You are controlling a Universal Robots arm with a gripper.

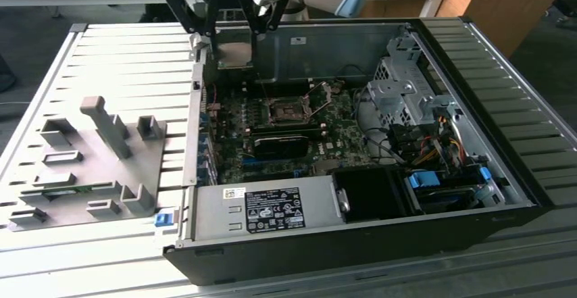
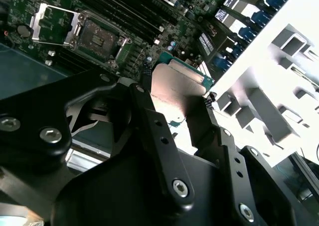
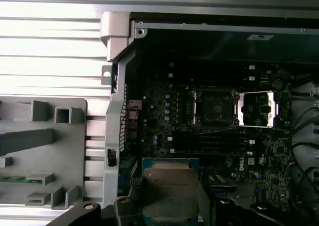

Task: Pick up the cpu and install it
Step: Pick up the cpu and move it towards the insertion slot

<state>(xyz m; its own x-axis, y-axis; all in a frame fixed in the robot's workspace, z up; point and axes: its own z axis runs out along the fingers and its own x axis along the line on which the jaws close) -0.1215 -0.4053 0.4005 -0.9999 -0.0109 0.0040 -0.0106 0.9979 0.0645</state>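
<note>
My gripper (image 1: 232,49) hangs above the back left corner of the open computer case, shut on the cpu (image 1: 232,55). The cpu is a small square chip with a silvery top and a green edge. It sits between the black fingers in both wrist views, cpu (image 2: 177,89) and cpu (image 3: 169,188), with the gripper (image 2: 174,111) clamped on two of its sides. The dark square socket (image 1: 288,112) lies on the motherboard below, toward the exterior view's right of the chip. Its metal lid (image 3: 256,109) is swung open beside the socket (image 3: 213,108).
A grey fixture tray (image 1: 90,156) with upright posts stands outside the case at the exterior view's left, holding a green memory stick (image 3: 12,178). Inside the case are a power supply (image 1: 261,210), a drive cage (image 1: 406,88) and coloured cables (image 1: 442,149). The case wall (image 1: 193,109) rises near the gripper.
</note>
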